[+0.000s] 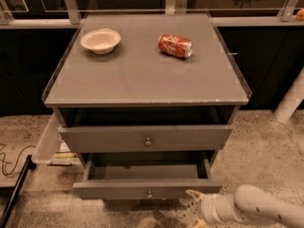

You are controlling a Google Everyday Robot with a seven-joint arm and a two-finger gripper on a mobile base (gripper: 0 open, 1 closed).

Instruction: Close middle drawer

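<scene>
The grey cabinet (142, 80) stands in the middle of the camera view. Its middle drawer (118, 190) is pulled partly out, showing an empty grey inside and a small round knob (149, 194) on its flat front. The uppermost drawer (190, 137) above it sticks out a little. The lowest drawer is out of view. My gripper (195, 207) comes in from the bottom right on a white arm (266, 208). It is open, and its upper fingertip (192, 193) touches the right part of the middle drawer's front.
A white bowl (100, 40) and a red soda can (175, 45) lying on its side rest on the cabinet top. A clear bin (47, 141) and cables (9, 160) lie on the floor at the left. A white post (292, 99) stands at the right.
</scene>
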